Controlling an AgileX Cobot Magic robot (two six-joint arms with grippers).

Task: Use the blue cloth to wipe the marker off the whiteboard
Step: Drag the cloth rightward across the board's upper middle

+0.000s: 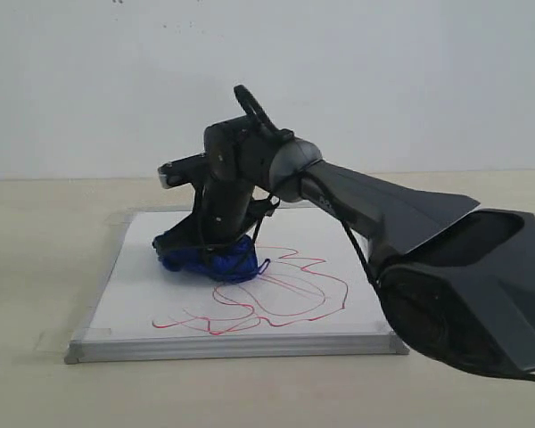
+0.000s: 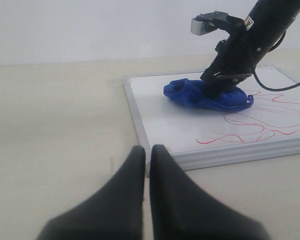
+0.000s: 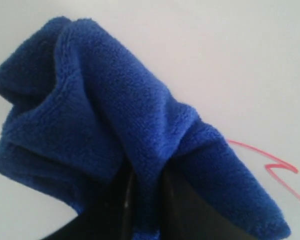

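the right gripper (image 1: 216,241) pinches the blue cloth (image 1: 205,257) and presses it on the whiteboard (image 1: 143,299), near 10 o'clock of the board in the exterior view. the marker (image 1: 290,294) scribble runs from the cloth's edge toward 4 o'clock, seemingly unwiped. the left gripper (image 2: 146,156) hangs over the desk (image 2: 50,125), fingers pressed together on nothing. the bunched cloth could drag out of the pinch, or touch only along a narrow strip and leave streaks. a hard push might slide the board.
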